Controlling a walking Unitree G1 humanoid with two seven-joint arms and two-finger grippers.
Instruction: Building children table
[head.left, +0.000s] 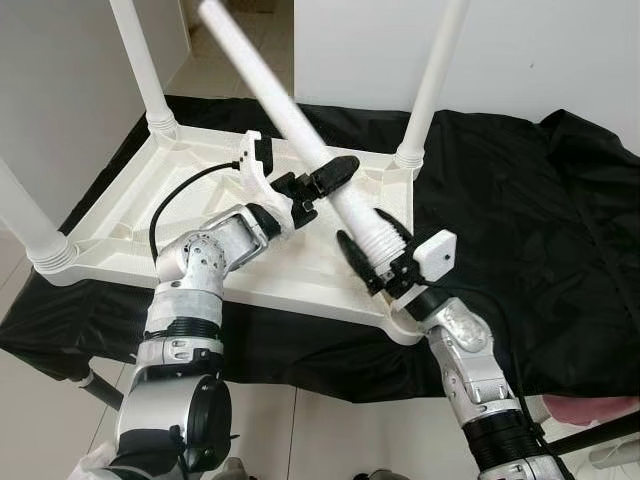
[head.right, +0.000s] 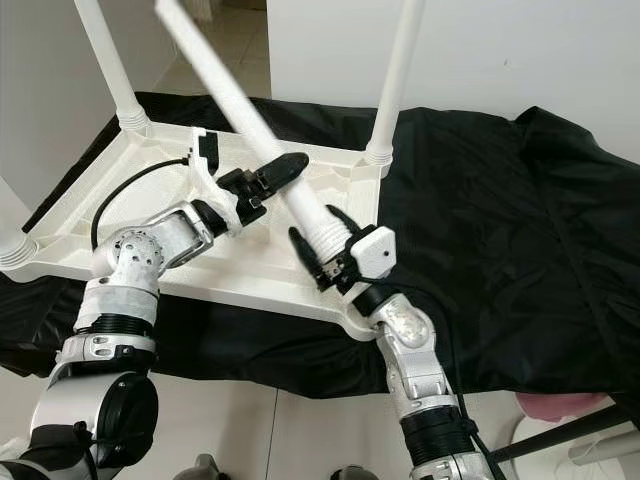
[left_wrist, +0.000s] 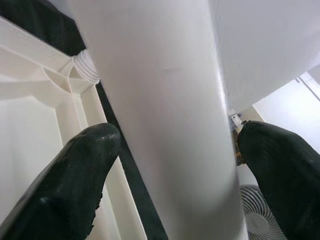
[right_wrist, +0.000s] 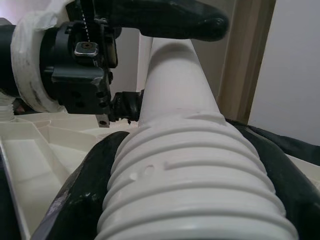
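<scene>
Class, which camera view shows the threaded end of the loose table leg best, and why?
The right wrist view: the threaded end fills it, ridges sharp, between the right hand's fingers. Both eye views show it small, in that hand. The left wrist view shows smooth shaft.

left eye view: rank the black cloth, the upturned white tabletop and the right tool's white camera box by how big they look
Largest to smallest:
1. black cloth
2. upturned white tabletop, clearly less area than the cloth
3. right tool's white camera box, by far the smallest, though it sits nearer the camera

The loose leg (head.left: 300, 130) blurs toward its top, which the frame edge cuts off
</scene>
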